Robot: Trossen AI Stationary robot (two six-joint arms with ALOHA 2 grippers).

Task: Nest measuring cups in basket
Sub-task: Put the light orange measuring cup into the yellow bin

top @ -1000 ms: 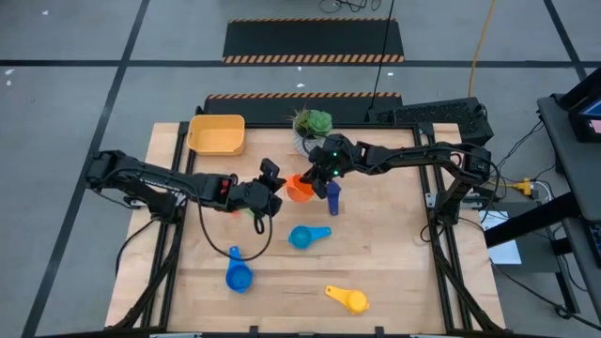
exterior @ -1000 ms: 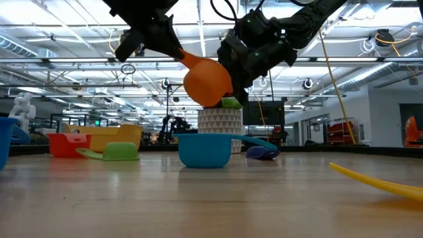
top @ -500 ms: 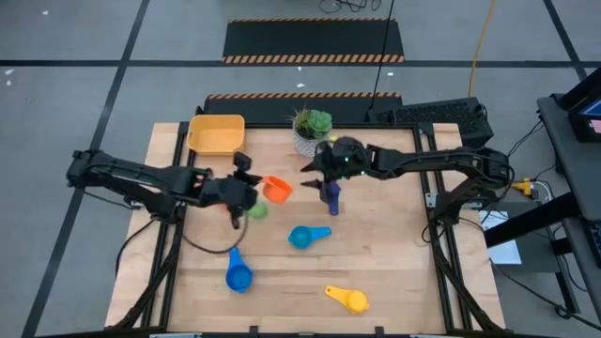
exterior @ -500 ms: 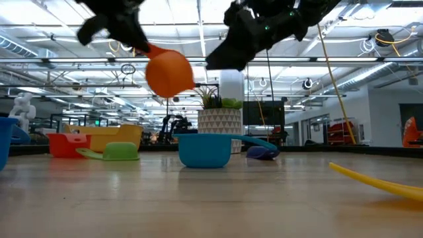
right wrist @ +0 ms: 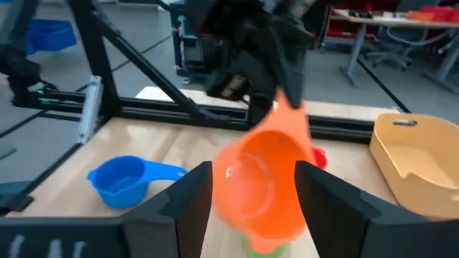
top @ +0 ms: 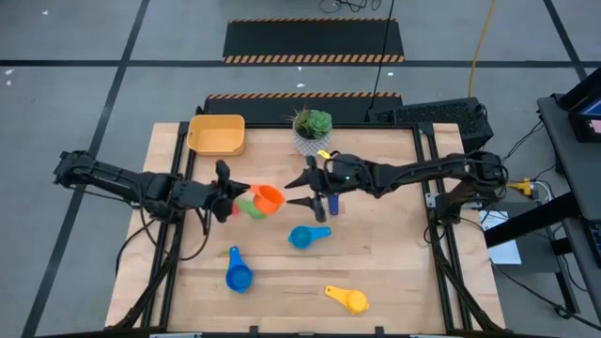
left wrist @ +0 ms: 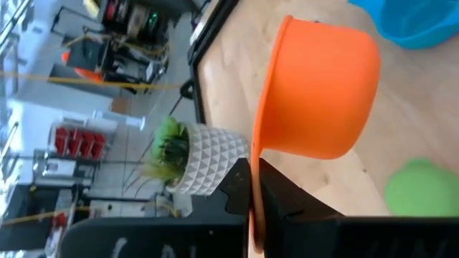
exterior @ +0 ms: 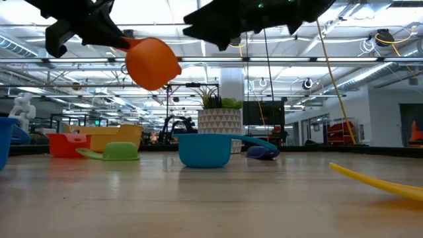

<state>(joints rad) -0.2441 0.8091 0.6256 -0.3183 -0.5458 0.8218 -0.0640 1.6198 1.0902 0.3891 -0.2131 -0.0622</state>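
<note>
Left end effector (top: 228, 188) pinched the orange measuring cup (top: 268, 198) by its handle, bowl held in the air toward table centre, handle running back toward the left arm. The basket (top: 217, 134) sat at the table's far-left corner, beyond and slightly left of the cup, nearer the left arm. Right end effector (top: 307, 188) was spread and empty, just beside the cup; the green cup (top: 248, 207) probably lay below the orange one.

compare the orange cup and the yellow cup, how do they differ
The orange cup is up in the air, its handle gripped by the left gripper; the yellow cup lies free on the table. Orange hangs mid-table over a green cup; yellow sits by the near edge. Both are handled scoops.
</note>
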